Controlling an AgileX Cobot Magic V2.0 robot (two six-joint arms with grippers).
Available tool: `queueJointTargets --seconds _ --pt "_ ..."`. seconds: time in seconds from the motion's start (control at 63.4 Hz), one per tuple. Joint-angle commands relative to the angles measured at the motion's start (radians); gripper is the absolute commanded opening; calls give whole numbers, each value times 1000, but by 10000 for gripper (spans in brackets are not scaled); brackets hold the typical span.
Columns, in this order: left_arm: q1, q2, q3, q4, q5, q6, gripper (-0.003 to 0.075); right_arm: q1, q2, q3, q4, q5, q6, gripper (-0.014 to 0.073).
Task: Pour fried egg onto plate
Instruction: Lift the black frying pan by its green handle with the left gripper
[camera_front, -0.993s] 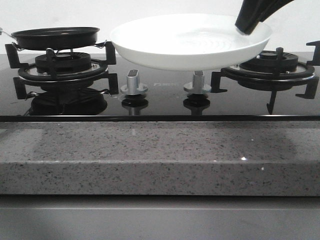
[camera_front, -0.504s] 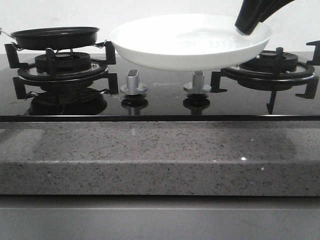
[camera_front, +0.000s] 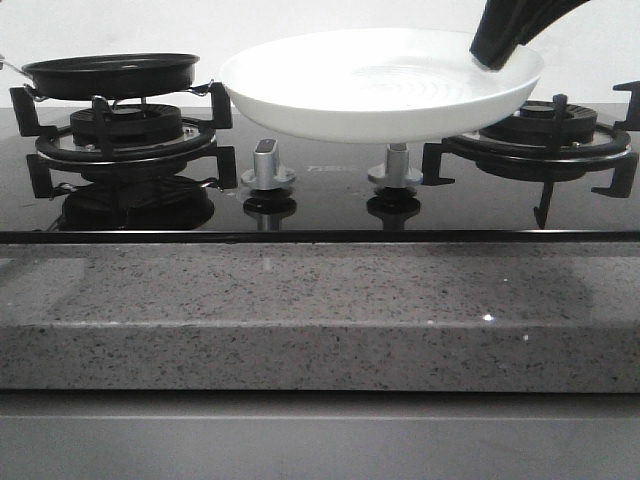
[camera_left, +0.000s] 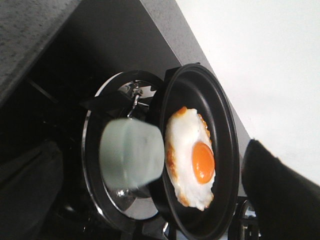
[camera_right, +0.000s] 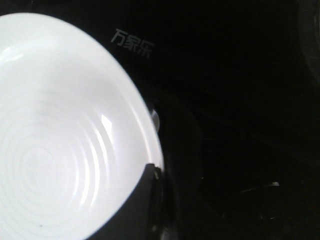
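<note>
Leftmost, at nine o'clock: black pan (camera_front: 110, 73) on the burner, fried egg (camera_left: 190, 157) flat inside. Soft, floppy, probably slick; better tipped by the pan than pinched. Left gripper: open, empty. Rightward, plate (camera_front: 380, 85) aloft, rim pinched at two o'clock by right gripper (camera_front: 497, 48).

**Glass hob, grates and knobs on a stone counter**

A glossy black glass cooktop (camera_front: 330, 195) sits on a speckled grey stone counter (camera_front: 320, 315). A round black frying pan (camera_front: 110, 73) rests on the black cast-iron left burner grate (camera_front: 125, 140); a matching right burner grate (camera_front: 545, 145) stands at the far side. Between them, two silver-grey control knobs (camera_front: 267, 166) (camera_front: 396, 165) rise side by side from the glass, mirrored in it. White printed characters (camera_right: 132, 44) mark the hob's surface. A plain white wall (camera_front: 300, 18) stands behind.
</note>
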Motion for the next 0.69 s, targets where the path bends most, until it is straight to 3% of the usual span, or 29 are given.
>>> queueJointTargets --seconds 0.0,0.158,0.236,0.536,0.678 --pt "-1 2 -64 -63 27 9 692 -4 -37 -24 36 -35 -7 -117" --pt "-1 33 -100 -63 31 9 686 -4 -37 -24 36 -35 -7 -117" --pt "-1 34 -102 -65 31 9 636 -4 -37 -24 36 -35 -7 -117" --pt "-1 45 -102 -65 27 9 210 -4 -37 -24 36 -35 -7 -117" --pt "-1 45 -102 -70 23 9 72 -4 -37 -24 36 -35 -7 -117"
